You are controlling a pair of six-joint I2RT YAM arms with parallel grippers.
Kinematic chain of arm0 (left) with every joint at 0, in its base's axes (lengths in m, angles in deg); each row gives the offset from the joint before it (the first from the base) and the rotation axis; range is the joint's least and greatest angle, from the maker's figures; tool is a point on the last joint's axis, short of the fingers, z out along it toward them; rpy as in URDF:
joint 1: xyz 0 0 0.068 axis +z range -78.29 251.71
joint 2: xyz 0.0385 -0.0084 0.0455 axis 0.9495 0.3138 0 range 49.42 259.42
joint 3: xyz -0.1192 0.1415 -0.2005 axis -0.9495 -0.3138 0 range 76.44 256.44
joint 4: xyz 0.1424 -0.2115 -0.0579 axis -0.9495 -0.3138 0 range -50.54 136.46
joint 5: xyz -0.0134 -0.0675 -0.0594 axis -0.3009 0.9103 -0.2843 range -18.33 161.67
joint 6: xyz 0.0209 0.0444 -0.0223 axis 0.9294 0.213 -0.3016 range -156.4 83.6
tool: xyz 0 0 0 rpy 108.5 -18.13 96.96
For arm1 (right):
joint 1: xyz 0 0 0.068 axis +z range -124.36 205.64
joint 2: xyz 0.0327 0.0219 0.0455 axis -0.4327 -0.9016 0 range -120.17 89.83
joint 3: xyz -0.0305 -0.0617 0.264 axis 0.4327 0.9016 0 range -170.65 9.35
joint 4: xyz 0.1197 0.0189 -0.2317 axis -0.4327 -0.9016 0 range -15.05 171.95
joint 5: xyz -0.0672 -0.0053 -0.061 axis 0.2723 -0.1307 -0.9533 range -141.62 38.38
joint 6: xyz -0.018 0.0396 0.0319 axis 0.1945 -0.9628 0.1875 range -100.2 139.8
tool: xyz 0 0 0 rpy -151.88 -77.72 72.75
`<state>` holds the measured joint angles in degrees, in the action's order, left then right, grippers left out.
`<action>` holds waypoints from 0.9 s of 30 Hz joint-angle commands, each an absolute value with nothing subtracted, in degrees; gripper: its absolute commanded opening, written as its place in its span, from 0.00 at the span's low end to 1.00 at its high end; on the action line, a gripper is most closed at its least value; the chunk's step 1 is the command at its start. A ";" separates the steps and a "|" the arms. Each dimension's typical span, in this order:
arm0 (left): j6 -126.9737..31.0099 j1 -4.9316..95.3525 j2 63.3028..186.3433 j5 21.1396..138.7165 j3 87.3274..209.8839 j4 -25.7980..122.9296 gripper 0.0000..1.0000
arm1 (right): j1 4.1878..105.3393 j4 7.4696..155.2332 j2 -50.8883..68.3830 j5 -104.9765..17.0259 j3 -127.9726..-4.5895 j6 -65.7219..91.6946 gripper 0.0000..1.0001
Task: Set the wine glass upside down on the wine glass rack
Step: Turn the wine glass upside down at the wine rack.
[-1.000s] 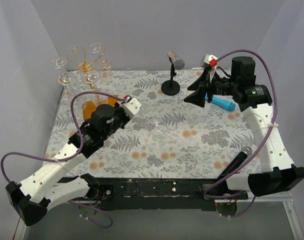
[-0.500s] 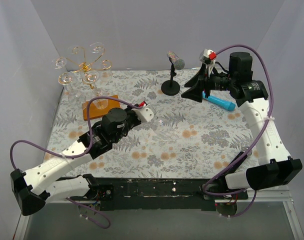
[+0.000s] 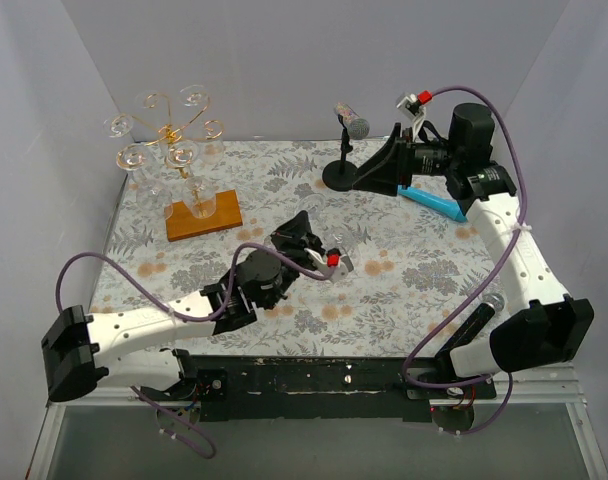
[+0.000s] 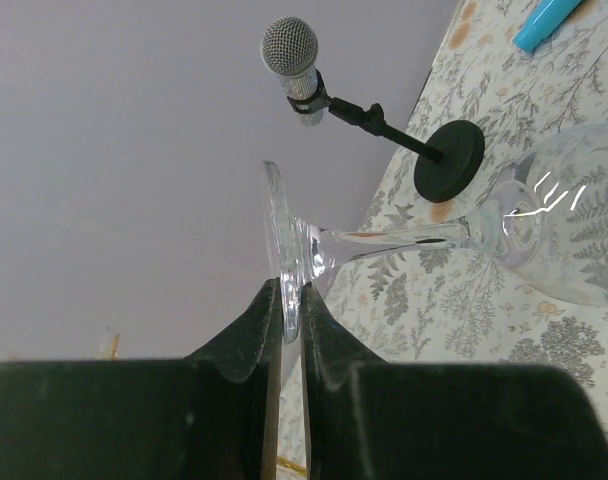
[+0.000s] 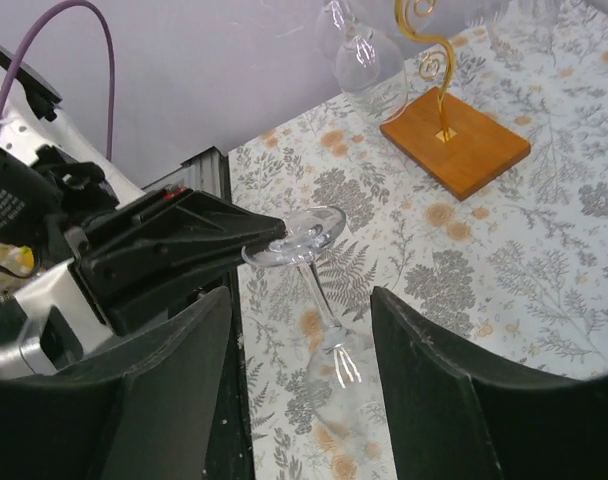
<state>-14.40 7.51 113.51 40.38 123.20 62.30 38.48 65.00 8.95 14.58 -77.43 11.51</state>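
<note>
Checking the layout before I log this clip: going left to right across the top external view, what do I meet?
wine glass rack → left claw, gripping the wine glass → right claw → blue tube

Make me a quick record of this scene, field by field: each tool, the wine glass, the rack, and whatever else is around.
left tool: shut on the foot of the wine glass
glass pose: upside down, bowl hanging below the left tool
right tool: open, holding nothing, far right
wine glass rack: far left corner, other glasses hanging on it
nearby: microphone on a black stand; blue cylinder
task status: held glass not yet on the rack
</note>
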 commanded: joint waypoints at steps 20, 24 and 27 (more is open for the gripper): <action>3.59 4.91 112.70 32.99 121.96 76.00 0.00 | 38.91 82.03 12.84 8.33 -67.38 -6.04 0.65; 3.41 6.84 111.56 32.91 123.45 73.19 0.00 | 38.82 82.03 13.54 8.06 -67.02 -5.07 0.65; 1.84 9.91 111.82 34.31 126.78 68.02 0.00 | 38.47 82.03 13.80 8.15 -66.85 -4.55 0.65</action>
<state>2.78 6.61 114.36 33.54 120.49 70.95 38.76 79.58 11.90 8.30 -66.83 -5.45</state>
